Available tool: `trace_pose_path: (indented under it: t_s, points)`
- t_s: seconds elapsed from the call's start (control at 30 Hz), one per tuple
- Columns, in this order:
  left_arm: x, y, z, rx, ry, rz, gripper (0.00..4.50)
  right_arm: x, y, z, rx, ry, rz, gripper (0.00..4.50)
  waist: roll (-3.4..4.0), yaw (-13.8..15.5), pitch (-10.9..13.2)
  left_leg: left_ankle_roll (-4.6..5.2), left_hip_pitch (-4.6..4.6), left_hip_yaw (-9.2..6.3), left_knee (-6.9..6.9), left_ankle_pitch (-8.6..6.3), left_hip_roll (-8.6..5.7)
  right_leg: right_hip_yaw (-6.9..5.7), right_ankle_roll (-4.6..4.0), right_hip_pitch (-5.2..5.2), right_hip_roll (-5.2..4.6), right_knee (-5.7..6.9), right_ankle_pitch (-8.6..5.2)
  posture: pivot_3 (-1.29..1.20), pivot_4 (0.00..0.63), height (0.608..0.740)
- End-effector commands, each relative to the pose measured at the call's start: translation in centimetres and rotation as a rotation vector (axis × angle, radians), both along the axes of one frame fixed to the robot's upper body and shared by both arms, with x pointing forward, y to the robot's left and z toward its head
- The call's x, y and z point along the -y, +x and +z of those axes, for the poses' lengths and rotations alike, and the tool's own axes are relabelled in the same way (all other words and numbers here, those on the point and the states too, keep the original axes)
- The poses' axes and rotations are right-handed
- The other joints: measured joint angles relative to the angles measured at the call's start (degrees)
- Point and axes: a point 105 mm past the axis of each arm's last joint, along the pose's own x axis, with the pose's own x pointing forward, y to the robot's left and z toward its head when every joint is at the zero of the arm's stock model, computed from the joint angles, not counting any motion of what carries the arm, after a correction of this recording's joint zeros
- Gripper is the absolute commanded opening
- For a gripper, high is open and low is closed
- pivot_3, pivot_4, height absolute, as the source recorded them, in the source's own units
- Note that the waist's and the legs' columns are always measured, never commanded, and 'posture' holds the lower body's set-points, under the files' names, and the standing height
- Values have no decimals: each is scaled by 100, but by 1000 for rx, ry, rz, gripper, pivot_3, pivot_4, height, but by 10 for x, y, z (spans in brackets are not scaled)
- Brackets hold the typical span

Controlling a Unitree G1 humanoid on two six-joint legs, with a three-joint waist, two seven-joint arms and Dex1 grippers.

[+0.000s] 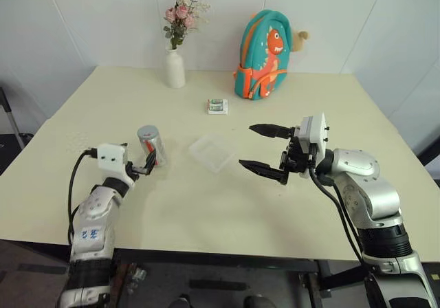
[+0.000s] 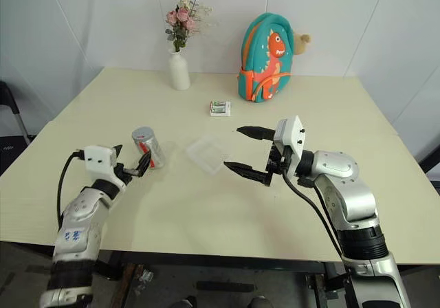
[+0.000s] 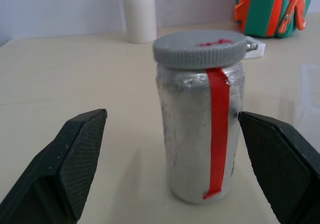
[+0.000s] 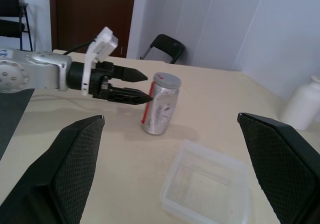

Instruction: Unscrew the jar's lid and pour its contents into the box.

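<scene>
The left gripper (image 1: pixel 141 165) is reaching with its jaws spread wide either side of the one jar (image 1: pixel 150 145), which is standing upright on the desk (image 1: pixel 206 205) with its lid (image 3: pixel 200 49) on, apparently lining up a hold for unscrewing. The right gripper (image 1: pixel 265 148) is hovering released beside the single box (image 1: pixel 212 152); the contents are hard to make out.

On the pale cream surface (image 1: pixel 206 205) stand or lie five loose things, one of each kind: one small clear cylindrical jar (image 1: pixel 151 146) with a red stripe and silvery lining, wearing one round grey screw lid (image 3: pixel 200 49); one shallow square box (image 1: pixel 212 152) of clear plastic; one small white-and-green pack (image 1: pixel 218 106); one white bottle-shaped vase (image 1: pixel 174 68) (holding a single bunch of pink flowers); and one teal-and-orange dinosaur backpack (image 1: pixel 265 55).
</scene>
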Motion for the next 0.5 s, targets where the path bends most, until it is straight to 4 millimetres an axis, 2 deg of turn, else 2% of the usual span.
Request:
trace_pose_path:
  t_s: [0.03, 0.3, 0.5]
  points:
    - [6, 8, 7, 35, 26, -12, 4473, -1, -9, 12, 42, 34, 11, 4500, 0, -3, 0, 0, -2, 0, 1, 0, 0, 0, 2, 1, 0, -5, 1, 0, 150, 740]
    - [12, 26, 11, 43, 42, -31, 4473, -3, -13, 10, 26, 44, 11, 4500, 0, -12, 0, 0, -1, -1, -7, -1, 9, 0, 0, -8, 10, 4, 0, 0, 150, 740]
    - [16, 22, 8, 57, 28, -18, 4473, -2, -13, 10, 26, 50, 0, 4500, 0, -15, 0, -1, -1, -1, -7, -1, 9, 0, 1, -6, 9, 3, 1, 0, 150, 740]
